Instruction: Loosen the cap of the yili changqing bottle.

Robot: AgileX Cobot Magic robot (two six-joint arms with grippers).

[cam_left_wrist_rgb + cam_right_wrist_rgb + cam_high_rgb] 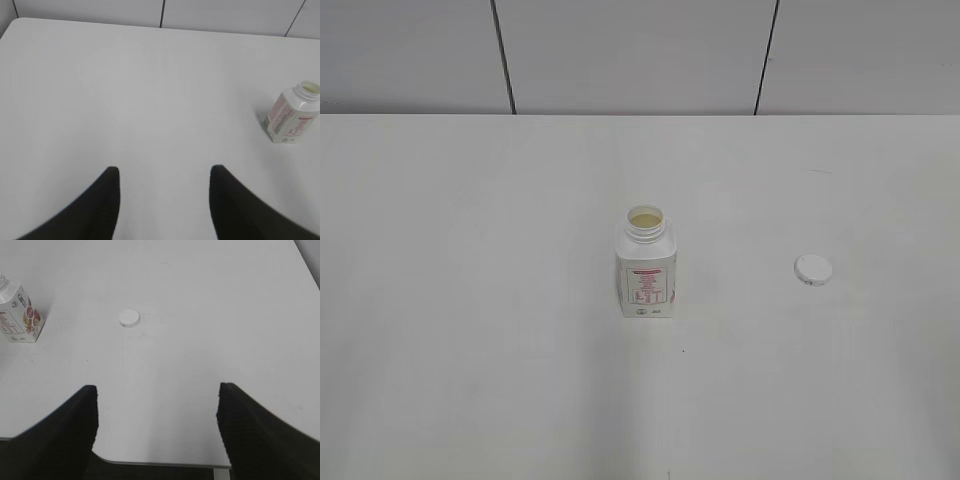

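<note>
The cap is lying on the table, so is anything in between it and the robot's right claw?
Nothing visible. In the right wrist view, only bare table lies between the open right gripper and the cap. The yili changqing bottle stands uncapped, off to the side.

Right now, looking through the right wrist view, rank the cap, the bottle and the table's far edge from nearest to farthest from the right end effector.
1. The cap: lying loose on the table ahead of the right end effector, slightly left of center.
2. The bottle: upright and uncapped, off at the far left.
3. The table's far edge: out of view past the top, beyond both.
</note>
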